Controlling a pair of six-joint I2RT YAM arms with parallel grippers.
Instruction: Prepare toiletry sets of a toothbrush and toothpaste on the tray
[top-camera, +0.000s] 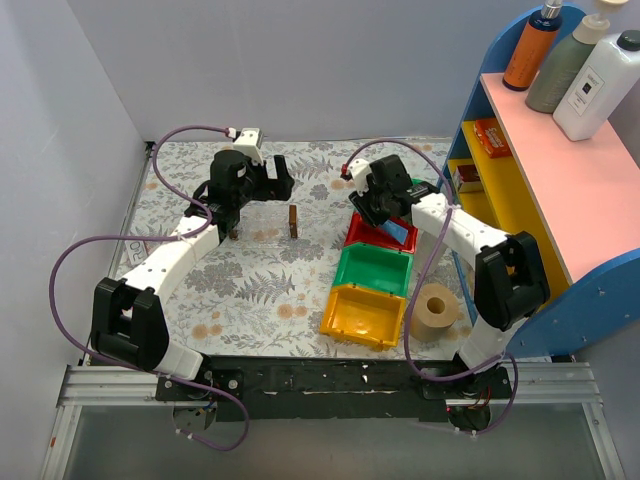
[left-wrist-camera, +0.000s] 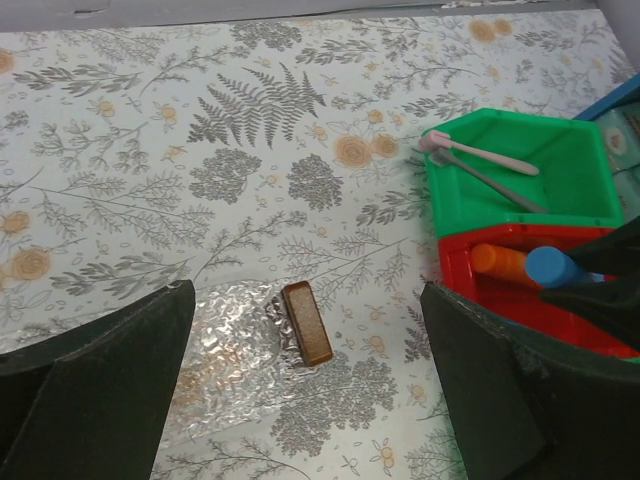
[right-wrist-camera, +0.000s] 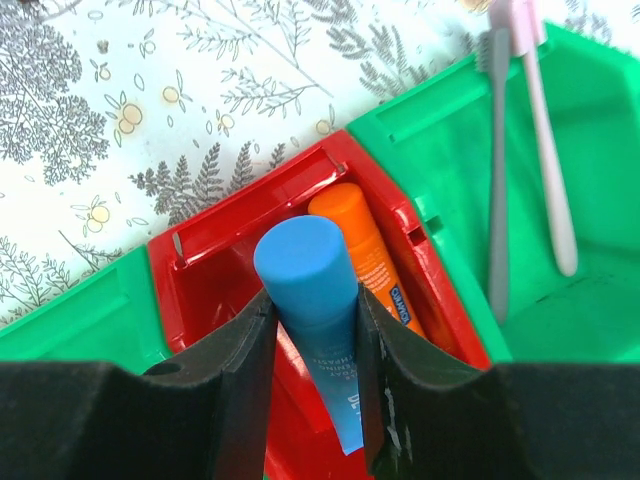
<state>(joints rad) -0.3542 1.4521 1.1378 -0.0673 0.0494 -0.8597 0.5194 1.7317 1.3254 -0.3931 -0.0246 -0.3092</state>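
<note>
Fern-printed cloth covers the table (top-camera: 270, 290). On it sits a red bin (right-wrist-camera: 200, 260), and the right gripper (right-wrist-camera: 313, 315) is above it, its fingers clamped on either side of the toothpaste (right-wrist-camera: 305, 265). The tube's rounded blue end points up out of the bin. An orange tube (right-wrist-camera: 365, 250) lies just beside it in the same bin. A green bin (right-wrist-camera: 590, 200) touching the red one holds a pink toothbrush (right-wrist-camera: 545, 150) and a grey toothbrush (right-wrist-camera: 497, 180). Well left of the red bin, the left gripper (left-wrist-camera: 300, 385) hangs with its fingers spread wide above the clear tray (left-wrist-camera: 225, 355). One brown end piece (left-wrist-camera: 306, 322) of the tray shows between the fingers.
</note>
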